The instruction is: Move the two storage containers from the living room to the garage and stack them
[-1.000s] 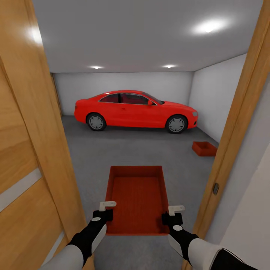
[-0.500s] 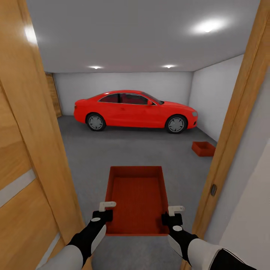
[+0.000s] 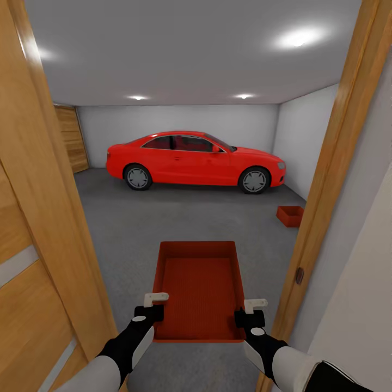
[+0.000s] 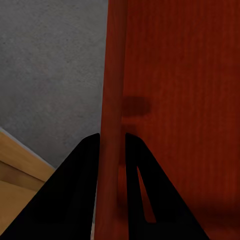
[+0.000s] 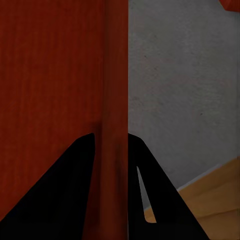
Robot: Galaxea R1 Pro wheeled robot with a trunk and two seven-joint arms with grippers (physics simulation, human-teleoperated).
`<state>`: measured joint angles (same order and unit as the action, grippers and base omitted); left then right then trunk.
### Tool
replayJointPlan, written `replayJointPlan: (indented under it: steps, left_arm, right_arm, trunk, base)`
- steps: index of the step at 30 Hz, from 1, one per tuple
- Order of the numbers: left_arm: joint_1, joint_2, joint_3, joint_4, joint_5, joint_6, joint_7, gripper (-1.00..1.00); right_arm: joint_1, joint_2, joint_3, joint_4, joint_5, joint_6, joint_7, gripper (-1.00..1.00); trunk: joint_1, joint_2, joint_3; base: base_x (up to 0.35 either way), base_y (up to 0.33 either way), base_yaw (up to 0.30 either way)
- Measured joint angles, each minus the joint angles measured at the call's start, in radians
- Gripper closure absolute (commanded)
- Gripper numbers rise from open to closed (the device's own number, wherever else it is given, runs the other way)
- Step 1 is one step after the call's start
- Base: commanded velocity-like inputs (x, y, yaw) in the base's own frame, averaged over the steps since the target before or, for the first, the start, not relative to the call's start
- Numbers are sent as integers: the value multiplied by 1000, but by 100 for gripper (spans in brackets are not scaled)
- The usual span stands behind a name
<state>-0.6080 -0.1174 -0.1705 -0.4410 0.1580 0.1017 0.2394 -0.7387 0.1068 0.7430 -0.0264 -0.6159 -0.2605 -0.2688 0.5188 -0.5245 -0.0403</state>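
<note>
— How are the jaws set?
— The left gripper (image 3: 156,305) is closed over the left wall of the carried container (image 3: 198,288), one finger inside and one outside; the same is seen with the right gripper (image 3: 251,311) on the right wall. In the left wrist view the wall (image 4: 112,125) is pinched between the dark fingers (image 4: 80,185); the right wrist view matches (image 5: 116,100).

— What room is left around that container?
— It is held level in a doorway. A wooden door (image 3: 32,228) is found close on its left, a wooden door frame (image 3: 326,179) close on its right.

— And beyond it?
— Open grey floor (image 3: 179,218) of the garage is spread ahead. The second container (image 3: 289,215) is set on that floor, ahead and to the right, near the right wall. A red car (image 3: 195,160) is parked across the far end.
</note>
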Motion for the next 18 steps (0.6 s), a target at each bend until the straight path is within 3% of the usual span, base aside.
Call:
replayJointPlan:
  steps: [9,18]
  left_arm:
    - [0,0,0,1,0,0,0,100]
    - [0,0,1,1,-1,0,-1,100]
  right_arm:
    - [0,0,2,0,-2,0,0,100]
    - [0,0,3,1,-3,0,0,100]
  trunk:
    - [0,0,0]
    - [-1,0,0]
  base:
    - [9,0,0]
    - [272,0,0]
